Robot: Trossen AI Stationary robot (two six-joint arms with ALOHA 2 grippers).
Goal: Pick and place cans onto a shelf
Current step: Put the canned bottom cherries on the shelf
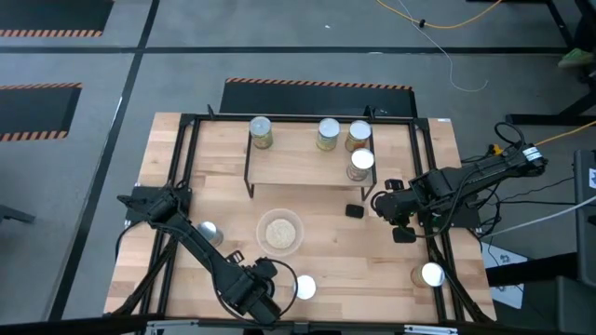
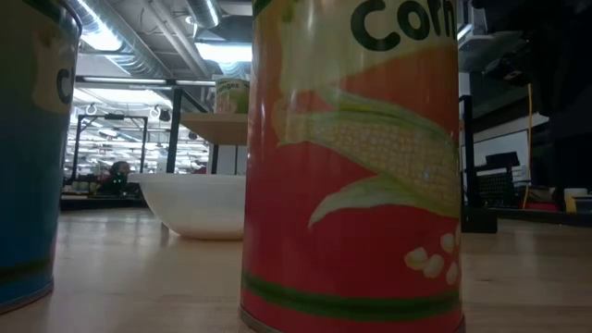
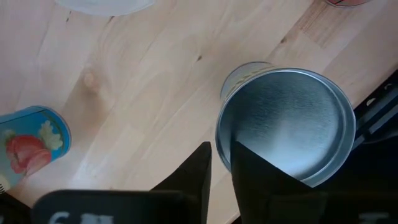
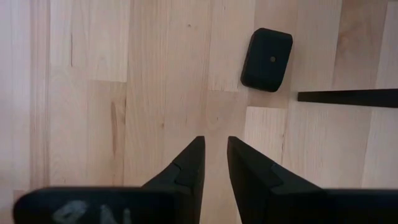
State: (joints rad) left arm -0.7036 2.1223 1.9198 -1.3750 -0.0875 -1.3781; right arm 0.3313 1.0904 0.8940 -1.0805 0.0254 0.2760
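Several cans stand on the shelf (image 1: 307, 172) at the table's far middle, among them a can (image 1: 361, 163) near its right end. Three cans stand upright on the table: a blue one (image 1: 209, 233) (image 3: 31, 140), a silver-topped one (image 1: 304, 287) (image 3: 286, 121) near the front edge, and one at the front right (image 1: 431, 274). My left gripper (image 1: 268, 296) (image 3: 221, 163) is shut just left of the silver-topped can; I cannot tell whether it touches it. My right gripper (image 1: 384, 200) (image 4: 214, 152) is partly open and empty over bare wood right of the shelf.
A clear bowl (image 1: 279, 231) with beige contents stands mid-table. A small black block (image 1: 354, 211) (image 4: 266, 59) lies near my right gripper. The low view is filled by a red corn can (image 2: 351, 166), a blue can (image 2: 28, 148) and the bowl (image 2: 199, 203).
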